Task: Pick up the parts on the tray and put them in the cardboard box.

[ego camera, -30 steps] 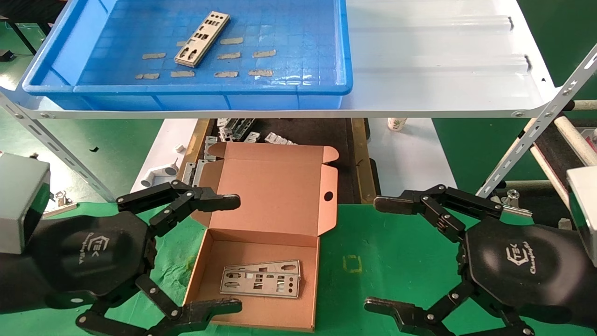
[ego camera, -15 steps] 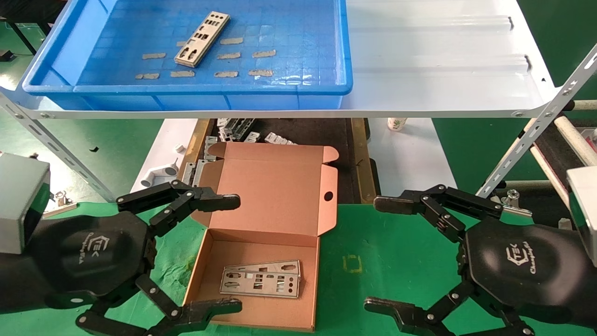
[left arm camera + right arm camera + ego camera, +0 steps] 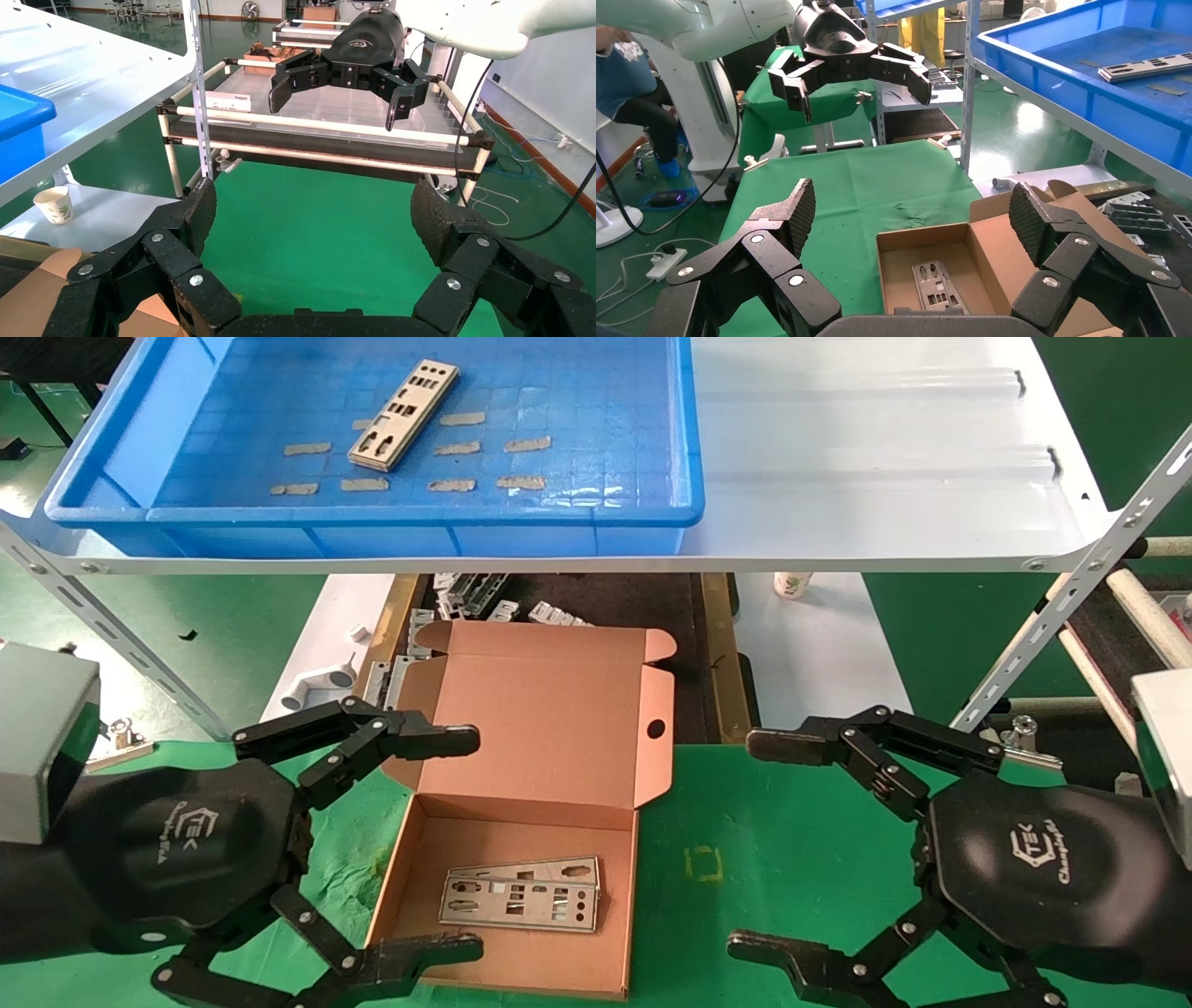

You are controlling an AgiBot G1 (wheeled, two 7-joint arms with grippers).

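My left tool (image 3: 470, 840) and right tool (image 3: 759, 845): glossy black housings with white logo lettering, silver-screwed linkages, textured black pads, grey wrist blocks.

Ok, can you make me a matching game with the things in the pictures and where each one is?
Things:
1. Lone silver metal plate
2. Two stacked silver metal plates
3. Bright-blue plastic tray
4. Small white paper cup

Places:
A. On the white metal shelf
B. In the brown cardboard box
C. On the white surface under the shelf
D. In the blue tray

Pairs: 1-D, 2-B, 3-A, 4-C
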